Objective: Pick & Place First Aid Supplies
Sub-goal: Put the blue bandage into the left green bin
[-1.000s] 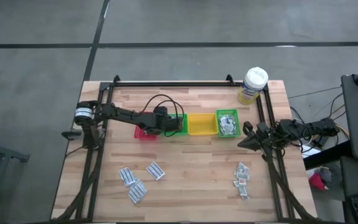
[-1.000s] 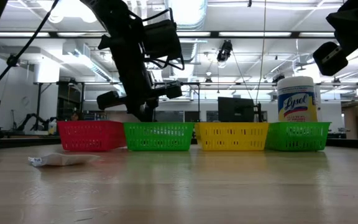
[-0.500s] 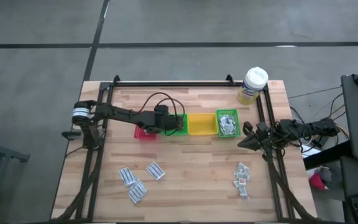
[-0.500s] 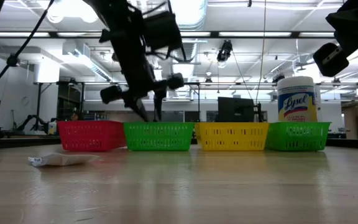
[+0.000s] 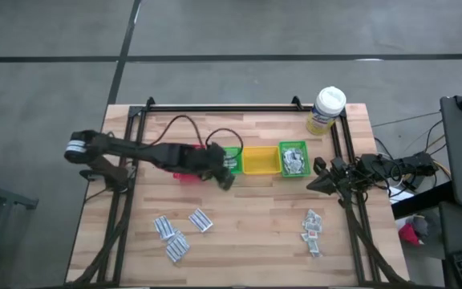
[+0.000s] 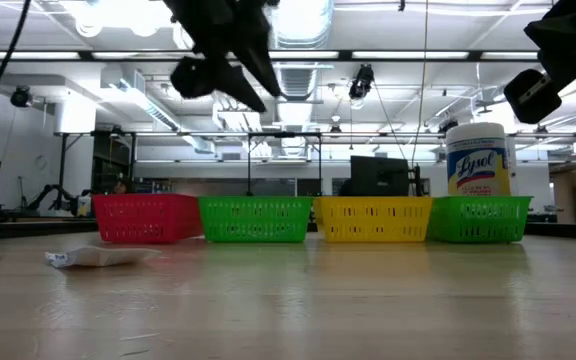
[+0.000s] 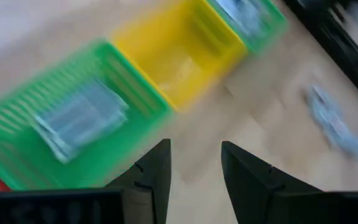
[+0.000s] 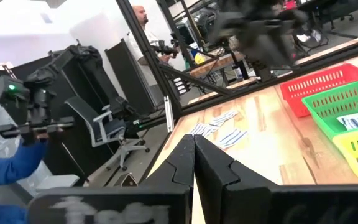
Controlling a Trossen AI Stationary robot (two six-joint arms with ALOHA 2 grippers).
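The first aid supplies are small flat sachets. Some lie loose on the table at the near left [image 5: 176, 234] and near right [image 5: 312, 231]. White-blue ones [image 7: 79, 118] lie in the left green bin [image 5: 233, 152], and others in the right green bin [image 5: 293, 158]. My left gripper [image 7: 194, 165] is open with nothing between its fingers. It hangs high above the near side of the left green bin [image 6: 256, 218], slanting down. My right gripper [image 8: 194, 149] is shut and waits at the table's right edge [image 5: 327, 175].
Four bins stand in a row across the table's middle: red [image 6: 146, 217], green, yellow [image 5: 261, 160], green. A wipes tub [image 5: 327, 110] stands at the far right. One sachet [image 6: 93, 257] lies near the low camera. A person [image 8: 140, 14] stands beyond the table.
My left gripper was low at the left green bin, opened there, then rose well above the bins and drew a little toward the table's near edge, its wrist rolling as it went.
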